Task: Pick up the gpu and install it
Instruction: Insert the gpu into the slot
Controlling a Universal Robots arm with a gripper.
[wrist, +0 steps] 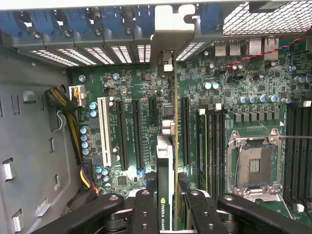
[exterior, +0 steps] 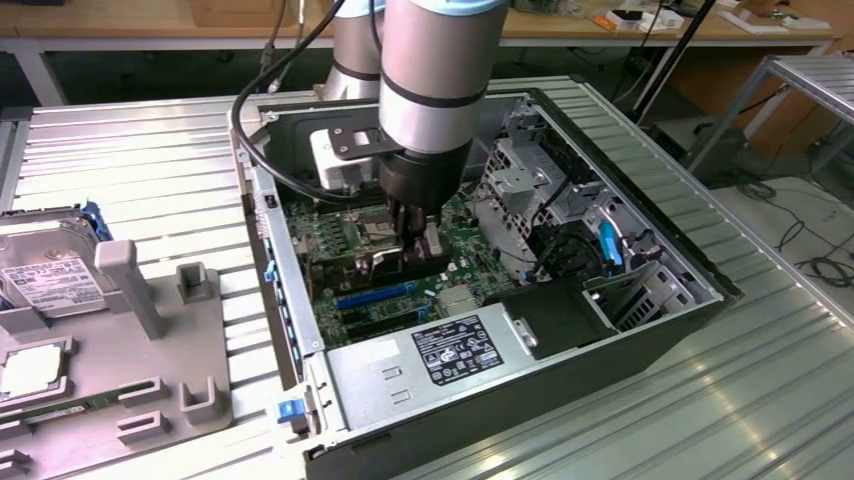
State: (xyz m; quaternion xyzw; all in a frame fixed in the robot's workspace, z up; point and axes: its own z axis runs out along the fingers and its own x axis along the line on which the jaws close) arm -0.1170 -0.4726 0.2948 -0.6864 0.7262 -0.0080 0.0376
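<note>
To the exterior view's left of the end effector [exterior: 416, 243], spare parts sit in a grey tray [exterior: 147, 370] on the surface. The end effector, half closed, clamps the gpu [wrist: 167, 161] edge-on, low inside the computer case [exterior: 667, 330] over the motherboard [wrist: 136, 97]. Installation looks underway; seating likely calls for alignment with a slot [wrist: 185, 129] just beside it.

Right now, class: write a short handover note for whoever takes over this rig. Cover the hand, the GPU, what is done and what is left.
Hand: shut on the GPU, inside the open PC case.
GPU: held edge-on, upright above the motherboard, its metal bracket toward the rear slot covers.
Done: GPU picked up and brought over the expansion slots.
Left: seating it in a slot; whether it already touches one cannot be told.
</note>
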